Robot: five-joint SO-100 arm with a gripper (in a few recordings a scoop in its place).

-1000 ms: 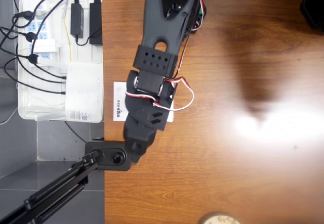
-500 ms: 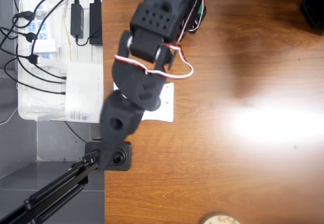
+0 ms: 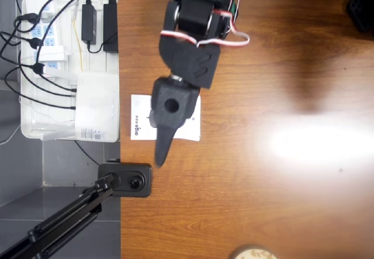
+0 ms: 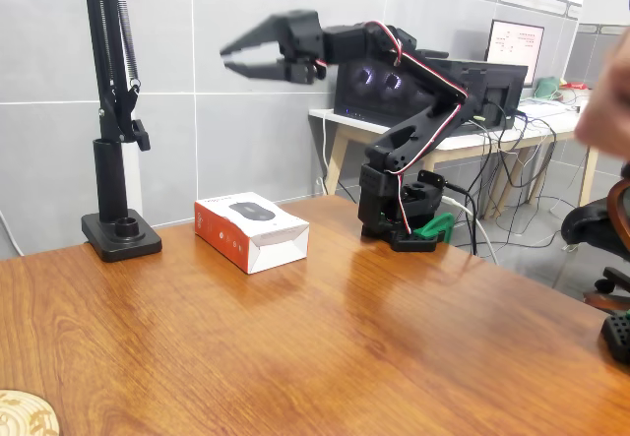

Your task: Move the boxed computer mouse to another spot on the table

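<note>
The boxed computer mouse (image 3: 138,111) (image 4: 251,227) lies flat near the table's edge; it is white with an orange-red side and a dark mouse pictured on top. My black gripper (image 3: 159,156) (image 4: 229,60) hangs high in the air above it, well clear of the box. Its jaws stand a little apart with nothing between them. In the overhead view the gripper's body covers the middle of the box. The brown wood-grain table (image 3: 263,200) (image 4: 345,357) shows a bright glare patch.
A black stand's base (image 3: 130,180) (image 4: 120,234) sits just beside the box. A white tray of power strips (image 3: 47,66) and a white router-like box (image 3: 96,107) lie off the table. A round coaster (image 3: 254,253) (image 4: 25,416) rests at the front edge.
The arm has lifted away from the box and drawn back toward its base, with the gripper now high in the air. The box has stayed where it was.
</note>
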